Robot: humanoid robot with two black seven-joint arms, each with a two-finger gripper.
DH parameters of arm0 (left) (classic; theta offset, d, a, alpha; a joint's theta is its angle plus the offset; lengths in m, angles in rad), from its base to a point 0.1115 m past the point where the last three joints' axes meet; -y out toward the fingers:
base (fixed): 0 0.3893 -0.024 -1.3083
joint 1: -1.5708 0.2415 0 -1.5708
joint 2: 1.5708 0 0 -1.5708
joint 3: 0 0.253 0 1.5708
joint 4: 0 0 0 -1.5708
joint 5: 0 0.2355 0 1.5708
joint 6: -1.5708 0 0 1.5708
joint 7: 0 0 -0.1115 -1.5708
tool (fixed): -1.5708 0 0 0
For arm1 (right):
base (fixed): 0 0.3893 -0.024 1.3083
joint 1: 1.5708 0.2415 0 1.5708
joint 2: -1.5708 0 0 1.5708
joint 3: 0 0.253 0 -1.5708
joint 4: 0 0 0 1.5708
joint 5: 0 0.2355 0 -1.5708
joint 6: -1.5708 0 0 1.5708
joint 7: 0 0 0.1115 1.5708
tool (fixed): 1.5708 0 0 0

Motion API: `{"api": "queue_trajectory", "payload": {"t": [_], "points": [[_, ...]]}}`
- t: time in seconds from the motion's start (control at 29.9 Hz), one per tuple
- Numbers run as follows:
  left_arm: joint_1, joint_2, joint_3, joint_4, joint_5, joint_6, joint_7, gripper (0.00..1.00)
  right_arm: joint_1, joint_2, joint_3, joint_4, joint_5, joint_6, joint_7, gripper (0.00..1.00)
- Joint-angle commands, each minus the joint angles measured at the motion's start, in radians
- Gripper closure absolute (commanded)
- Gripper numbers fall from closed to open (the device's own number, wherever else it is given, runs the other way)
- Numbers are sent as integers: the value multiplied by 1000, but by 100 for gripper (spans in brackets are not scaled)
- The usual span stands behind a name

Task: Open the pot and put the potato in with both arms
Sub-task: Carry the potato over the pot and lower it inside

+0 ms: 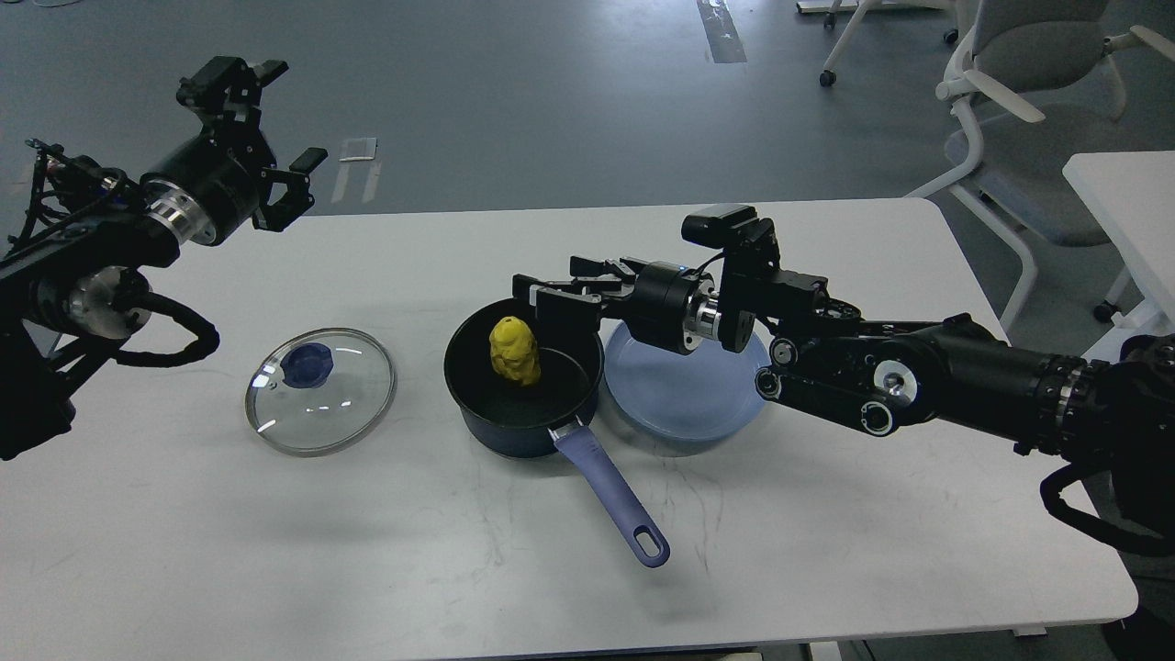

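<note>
A dark pot (523, 404) with a purple handle (613, 493) stands uncovered at the table's middle. A yellow potato (514, 352) is inside the pot, just under the rim. My right gripper (542, 292) is open and empty right above the pot's far rim. The glass lid (320, 389) with a blue knob lies flat on the table left of the pot. My left gripper (266, 119) is open and empty, raised high over the table's far left corner, well away from the lid.
An empty light blue plate (684, 387) sits right of the pot, under my right arm. The white table (367, 542) has office chairs (1019, 110) and another white table (1129, 211) beyond its right end.
</note>
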Motion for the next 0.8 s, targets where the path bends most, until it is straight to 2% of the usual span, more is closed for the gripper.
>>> {"api": "queue_trajectory", "payload": {"t": [0.0, 0.13, 0.2, 0.27, 0.37, 0.43, 0.7, 0.77], "points": [[3, -1, -3, 0, -8, -1, 0, 2, -2, -1, 127, 0, 221, 5, -28, 0], [19, -1, -15, 0, -14, -8, -3, 2, -8, 5, 280, -1, 574, 28, -129, 0], [52, -12, -66, -3, -14, -3, -14, 2, -34, 11, 415, -1, 844, 31, -212, 0], [78, -15, -113, -29, -17, 3, -11, 2, -71, 25, 496, -1, 982, 35, -261, 0], [121, -16, -161, -73, -15, 6, 0, 2, -126, 37, 566, -6, 1049, 33, -329, 0], [141, -16, -169, -98, -15, 17, 5, 2, -151, 39, 584, -7, 1049, 30, -344, 0], [176, -6, -172, -136, -17, 15, 6, 2, -148, 53, 615, -11, 1048, 35, -338, 0], [187, -1, -173, -158, -20, 17, 24, 2, -145, 62, 621, -9, 1048, 35, -334, 0]]}}
